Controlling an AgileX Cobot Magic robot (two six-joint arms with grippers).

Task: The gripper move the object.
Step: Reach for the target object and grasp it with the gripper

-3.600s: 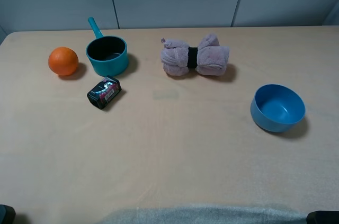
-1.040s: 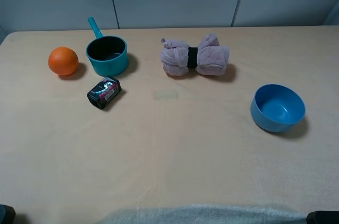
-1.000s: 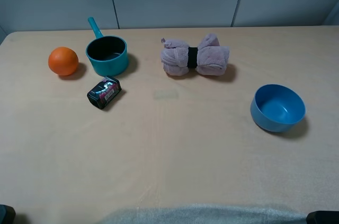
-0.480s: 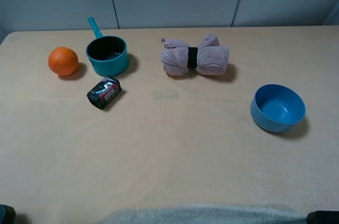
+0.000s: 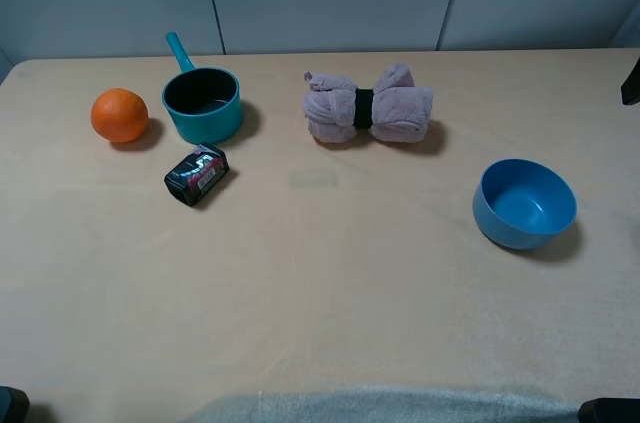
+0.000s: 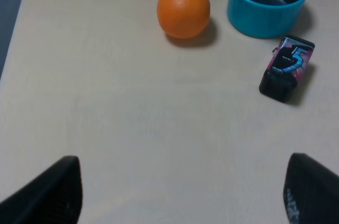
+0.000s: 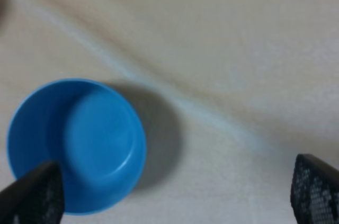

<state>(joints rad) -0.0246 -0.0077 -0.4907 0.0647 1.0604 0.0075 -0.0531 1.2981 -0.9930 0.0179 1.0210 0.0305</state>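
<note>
Over at 3 o'clock from the middle of the table (image 5: 320, 293) sits the one blue bowl (image 5: 525, 203), upright with nothing in it. Looking down on it, the right gripper (image 7: 175, 197) has both fingers spread wide and isn't holding anything; the bowl sits by one fingertip, not between the two. Same for the left gripper (image 6: 180, 195): wide apart, empty. Rest of the count: one orange (image 5: 119, 115) at 10, one teal saucepan (image 5: 203, 103) at 11, one black packet (image 5: 197, 174) at 9, one rolled towel (image 5: 368, 109) around 12.
</note>
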